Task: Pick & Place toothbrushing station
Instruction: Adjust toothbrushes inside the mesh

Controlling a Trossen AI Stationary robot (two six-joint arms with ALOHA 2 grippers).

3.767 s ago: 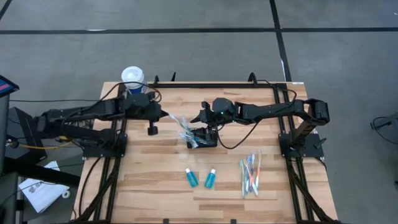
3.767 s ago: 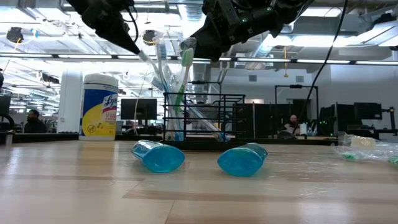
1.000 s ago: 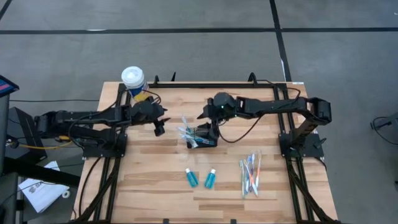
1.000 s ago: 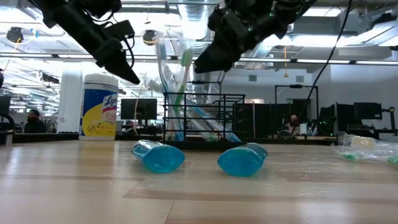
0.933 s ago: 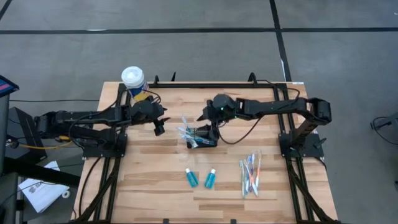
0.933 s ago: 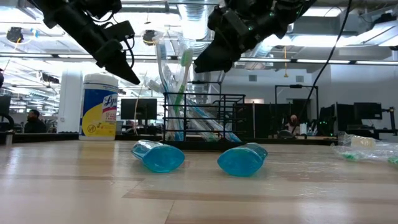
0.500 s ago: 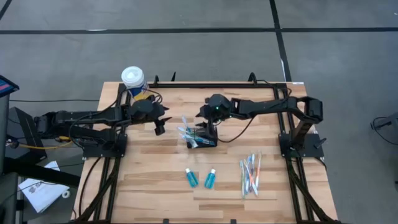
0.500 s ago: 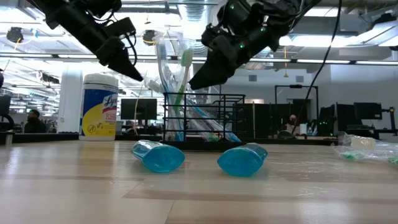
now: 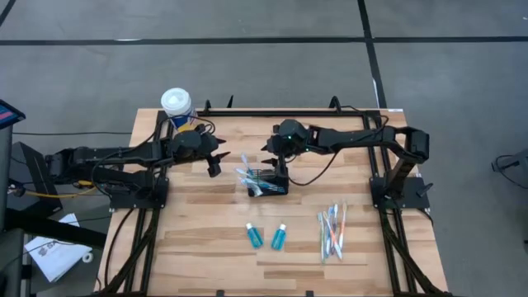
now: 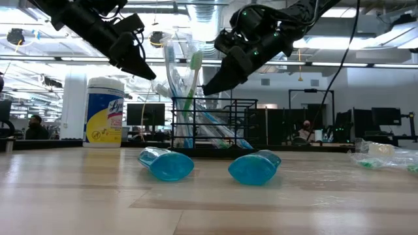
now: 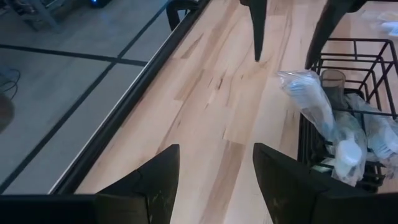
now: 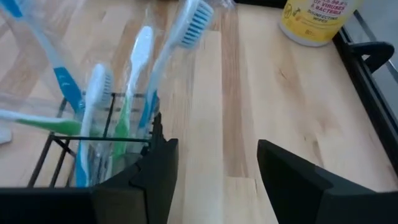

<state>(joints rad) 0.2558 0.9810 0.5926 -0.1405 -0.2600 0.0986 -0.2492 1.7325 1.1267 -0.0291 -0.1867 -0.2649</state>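
Near, bottom centre: two tubes [image 9: 266, 237] lying loose. Mid-frame: basket [image 9: 267, 182] on table [image 9: 190, 231], wrapped toothbrushes [image 10: 185, 91] inside. Behind: right gripper [image 9: 274, 155] half open, just above basket; left gripper [image 9: 216, 160] likewise empty, close by. Brush drop likely finished; tubes remain.

Even, bright overhead light; ceiling strips [image 10: 366, 64] glare in the low view. Shadows on the surface [image 9: 206, 247] are faint. Wrapped brushes [image 11: 323, 118] near the left jaws look blurred.
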